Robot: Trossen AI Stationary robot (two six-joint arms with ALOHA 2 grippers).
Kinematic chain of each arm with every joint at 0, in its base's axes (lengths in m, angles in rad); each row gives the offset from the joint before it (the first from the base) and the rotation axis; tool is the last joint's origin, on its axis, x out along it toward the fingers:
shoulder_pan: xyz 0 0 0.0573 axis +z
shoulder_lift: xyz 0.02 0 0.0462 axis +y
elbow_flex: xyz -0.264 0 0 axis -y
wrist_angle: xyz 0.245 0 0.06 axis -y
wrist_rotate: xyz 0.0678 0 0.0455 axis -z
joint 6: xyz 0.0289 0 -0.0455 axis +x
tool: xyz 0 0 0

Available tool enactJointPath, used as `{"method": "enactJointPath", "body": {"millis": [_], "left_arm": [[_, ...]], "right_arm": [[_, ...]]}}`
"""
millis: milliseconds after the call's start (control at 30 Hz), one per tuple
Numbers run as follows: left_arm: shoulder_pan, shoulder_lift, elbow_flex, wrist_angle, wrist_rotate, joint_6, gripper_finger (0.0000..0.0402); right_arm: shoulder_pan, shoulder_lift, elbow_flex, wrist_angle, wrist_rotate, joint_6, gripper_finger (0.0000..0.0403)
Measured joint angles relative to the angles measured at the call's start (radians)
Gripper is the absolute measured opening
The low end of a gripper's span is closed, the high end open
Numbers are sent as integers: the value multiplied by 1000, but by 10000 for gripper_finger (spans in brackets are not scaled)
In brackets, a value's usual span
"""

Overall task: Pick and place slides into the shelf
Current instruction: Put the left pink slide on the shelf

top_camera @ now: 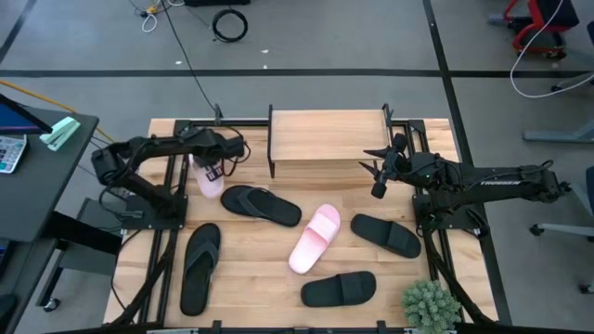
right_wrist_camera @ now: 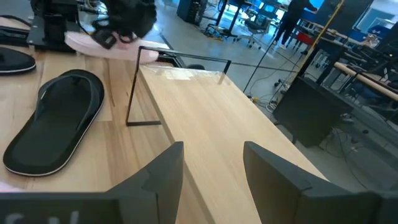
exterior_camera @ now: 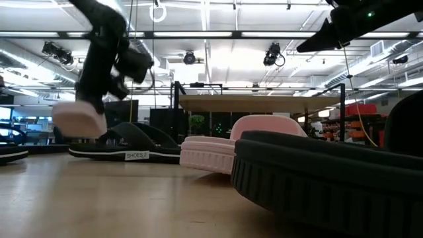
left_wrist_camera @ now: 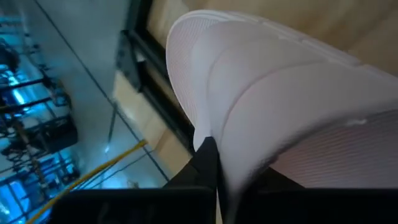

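Observation:
My left gripper point(top_camera: 215, 163) is shut on a pink-and-white slide point(top_camera: 206, 177) at the table's far left, left of the shelf. In the low view this slide point(exterior_camera: 79, 119) is in the air. The shelf point(top_camera: 327, 137), light boards in a black frame, stands at the far edge. My right gripper point(top_camera: 380, 173) is open and empty over the shelf's right end, with the top board point(right_wrist_camera: 205, 118) below its fingers. Lying flat on the table are the second pink slide point(top_camera: 315, 238), two black wide-strap slides point(top_camera: 385, 235) point(top_camera: 339, 289) and two black flip-flops point(top_camera: 261, 204) point(top_camera: 200, 267). My left gripper holds the pink-and-white slide near its far end, coming from above. In the wrist view one dark finger point(left_wrist_camera: 208, 163) is wedged between two pink surfaces point(left_wrist_camera: 261, 124); the other finger is in plain view outside the slide. The slide is lifted clear of the table, roughly level.
A potted plant point(top_camera: 429, 305) stands at the near right corner. Both arm bases and their black rails point(top_camera: 158, 218) run along the table's left and right sides. Bare wood shows in the near middle between the slides point(top_camera: 251, 278).

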Motion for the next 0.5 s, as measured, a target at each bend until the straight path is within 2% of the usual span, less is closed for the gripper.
{"method": "enactJointPath", "body": {"millis": [167, 267, 400, 500], "left_arm": [[-189, 0, 221, -191, -13, -195, 14], [-284, 0, 371, -230, -125, -215, 15], [-363, 0, 572, -194, -294, -77, 11], [-380, 1, 678, -32, -365, 112, 11]], "right_arm": [[0, 0, 0, 8, 0, 0, 174], [0, 0, 0, 8, 0, 0, 174], [0, 0, 0, 8, 0, 0, 174], [0, 0, 0, 8, 0, 0, 174]]}}
